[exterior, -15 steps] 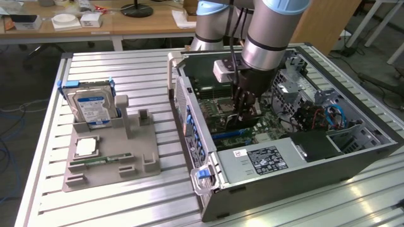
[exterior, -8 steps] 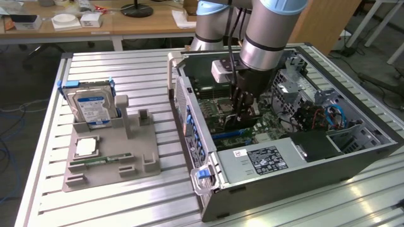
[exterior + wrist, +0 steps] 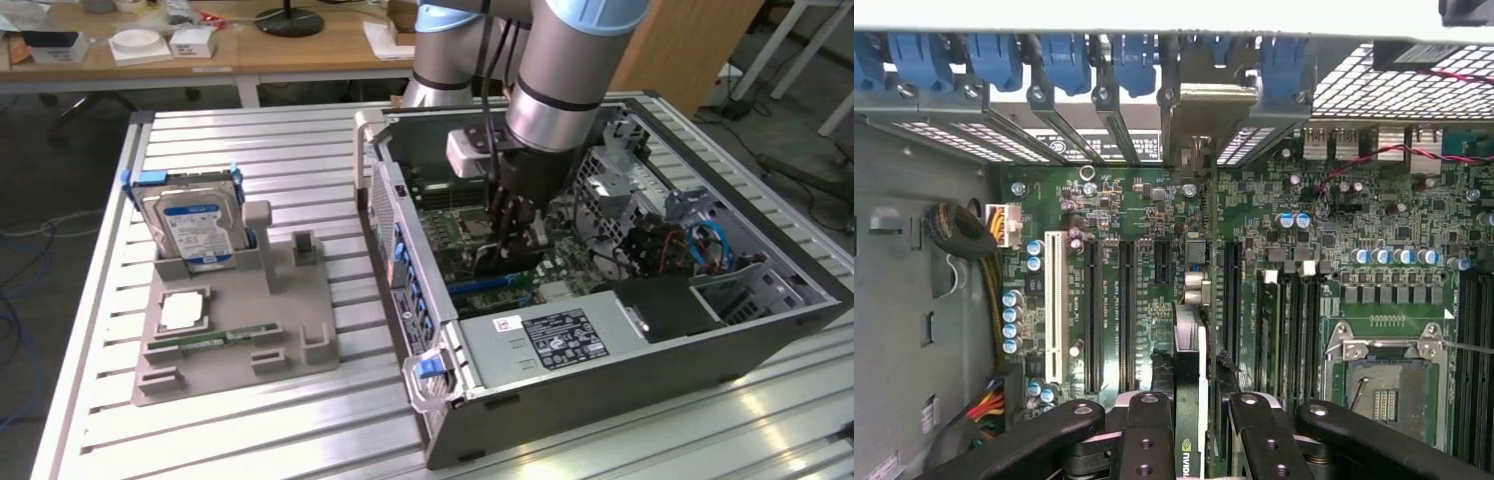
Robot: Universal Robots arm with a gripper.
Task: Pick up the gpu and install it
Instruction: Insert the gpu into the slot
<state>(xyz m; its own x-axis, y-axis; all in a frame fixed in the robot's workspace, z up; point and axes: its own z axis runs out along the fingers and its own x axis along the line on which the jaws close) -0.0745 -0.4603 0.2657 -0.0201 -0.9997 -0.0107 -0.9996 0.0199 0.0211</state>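
Note:
In the wrist view the gpu [image 3: 1190,350] is seen edge-on as a thin black card with a green logo, standing upright over the green motherboard [image 3: 1124,200] between its long black expansion slots. Its silvery end bracket [image 3: 1199,115] reaches the case's rear slot openings. My gripper [image 3: 1194,435] is shut on the card, one black finger [image 3: 1144,440] on each side. I cannot tell whether the card's edge sits in a slot. In the exterior view my gripper [image 3: 514,240] reaches down into the open computer case [image 3: 747,330], and the card is mostly hidden beneath it.
A grey fixture [image 3: 300,300] at the exterior view's left holds a blue-labelled hard drive [image 3: 194,225], a memory stick [image 3: 214,342] and a square chip [image 3: 180,310]. Inside the case are the power supply [image 3: 554,335], blue slot latches [image 3: 1064,55], an empty CPU socket [image 3: 1384,385] and cable bundles [image 3: 959,230].

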